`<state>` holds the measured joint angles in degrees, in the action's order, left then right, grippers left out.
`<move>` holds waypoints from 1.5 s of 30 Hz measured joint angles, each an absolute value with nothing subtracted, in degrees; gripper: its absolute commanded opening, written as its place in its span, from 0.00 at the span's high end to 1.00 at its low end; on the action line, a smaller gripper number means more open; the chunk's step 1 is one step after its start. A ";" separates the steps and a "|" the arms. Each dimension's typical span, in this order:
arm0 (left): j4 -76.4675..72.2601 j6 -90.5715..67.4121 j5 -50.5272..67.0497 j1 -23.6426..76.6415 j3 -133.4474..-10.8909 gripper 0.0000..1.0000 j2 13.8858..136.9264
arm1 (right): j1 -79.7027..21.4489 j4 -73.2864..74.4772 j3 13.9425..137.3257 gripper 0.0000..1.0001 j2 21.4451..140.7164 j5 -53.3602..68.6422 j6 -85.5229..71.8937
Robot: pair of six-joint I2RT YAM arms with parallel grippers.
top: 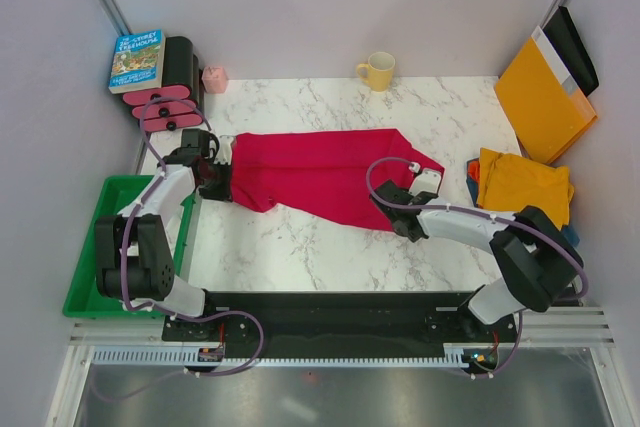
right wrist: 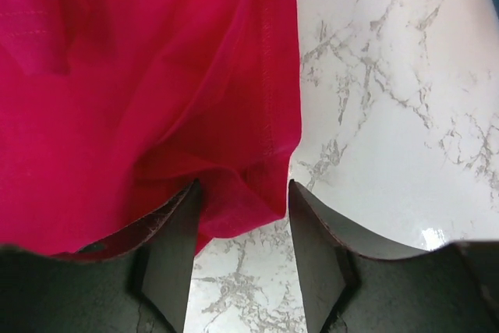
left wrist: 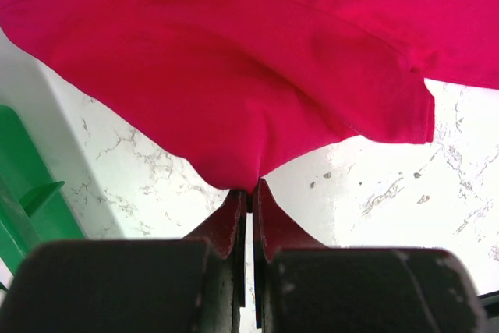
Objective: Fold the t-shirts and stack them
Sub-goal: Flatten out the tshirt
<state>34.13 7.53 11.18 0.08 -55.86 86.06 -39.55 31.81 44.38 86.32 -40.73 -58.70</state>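
Crimson t-shirt [top: 320, 175] lies stretched across the middle of the marble table [top: 300, 237], between the two arms. The left gripper [left wrist: 249, 189] pinches its left edge tight. The right gripper [right wrist: 242, 193] straddles the hem at the right end, jaws spread and not clamping. A mustard-yellow t-shirt [top: 520, 185] lies at the table's right edge.

Colour key, top view. Centre: t-shirt [top: 320, 172], plain crimson, no print; hem stitching same red (right wrist view). Table [top: 300, 247]: white marble pattern w/ grey veins. 3 o'clock: folded shirt [top: 520, 185], mustard-yellow; blue cloth [top: 571, 237] showing beneath. 2 o'clock: envelope [top: 540, 97], orange-yellow. 12 o'clock: mug [top: 379, 71], pale yellow. 11 o'clock: book [top: 137, 59], blue cover w/ illustrated front; small pink obj. [top: 214, 78] nearby. 8 o'clock: bin [top: 95, 247], bright green. Arms [top: 135, 247]: black and white; cables [top: 369, 177] purple.
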 measured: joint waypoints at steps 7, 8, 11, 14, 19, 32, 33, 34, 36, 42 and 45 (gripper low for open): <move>34.13 7.53 11.16 0.08 -55.86 0.98 86.06 | -38.96 28.71 43.59 0.97 88.58 -39.81 -58.39; 34.13 7.53 11.16 0.08 -55.86 0.98 86.06 | -38.92 28.29 43.57 1.00 88.66 -39.64 -58.61; 34.13 7.53 11.16 0.08 -55.86 0.98 86.06 | -38.81 27.97 43.53 1.00 88.66 -39.66 -58.39; 34.13 7.51 11.14 -0.14 -55.86 0.98 86.06 | -38.76 28.32 43.53 1.00 88.16 -39.57 -58.24; 35.59 7.46 11.22 -2.13 -56.53 0.98 84.55 | -39.16 35.86 47.70 1.00 81.97 -42.76 -53.95; 44.66 5.58 22.09 -15.68 -86.08 0.98 65.39 | -37.58 39.55 101.30 1.00 67.31 -55.99 -26.33; 45.34 5.56 22.76 -15.59 -86.08 0.98 63.26 | -37.47 40.18 101.21 1.00 66.15 -56.73 -25.39; 46.13 5.56 23.20 -15.51 -86.08 0.98 61.60 | -37.36 40.73 100.92 1.00 65.45 -57.34 -24.49; 47.59 5.54 23.62 -15.49 -86.08 0.98 59.27 | -37.21 42.02 100.40 1.00 65.19 -57.87 -23.14; 51.86 5.17 23.66 -15.70 -88.12 0.98 57.23 | -37.26 45.08 100.42 1.00 67.26 -56.86 -19.22; 53.74 4.58 23.88 -15.73 -90.63 0.98 56.93 | -37.26 46.00 100.42 1.00 66.96 -56.25 -18.24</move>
